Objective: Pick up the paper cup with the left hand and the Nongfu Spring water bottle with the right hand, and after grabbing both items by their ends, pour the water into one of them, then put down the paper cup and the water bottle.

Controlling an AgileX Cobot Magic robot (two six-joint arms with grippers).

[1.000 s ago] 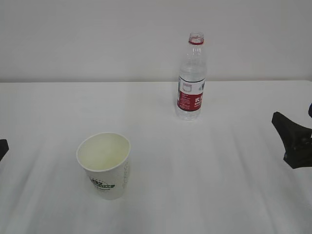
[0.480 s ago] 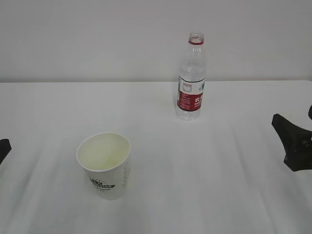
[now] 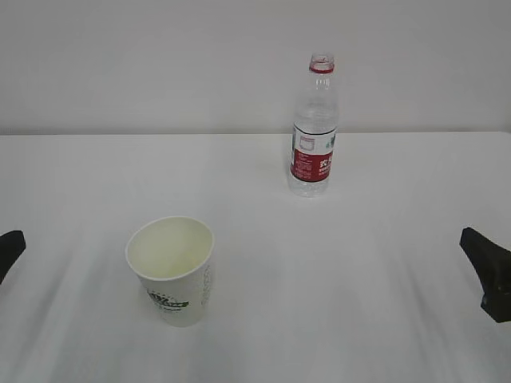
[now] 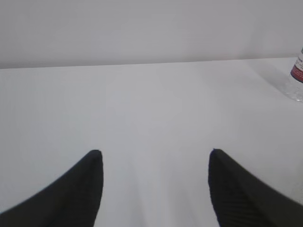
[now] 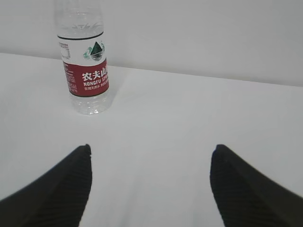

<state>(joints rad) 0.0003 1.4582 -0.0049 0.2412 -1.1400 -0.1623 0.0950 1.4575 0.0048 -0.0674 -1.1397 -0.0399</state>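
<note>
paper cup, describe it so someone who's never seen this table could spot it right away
On the white table, look toward the near left, well in front of the upright water bottle standing by the back wall. There stands the paper cup, upright and open-topped. It is shorter than the bottle, opaque white with a dark green logo and a pale cream inside.

Cup (image 3: 170,270) upright on table (image 3: 335,303), front left. Uncapped bottle (image 3: 312,128) upright at the back, well apart. Left gripper (image 3: 8,251) tip at left edge, right gripper (image 3: 491,271) at right edge, both touching nothing.
</note>
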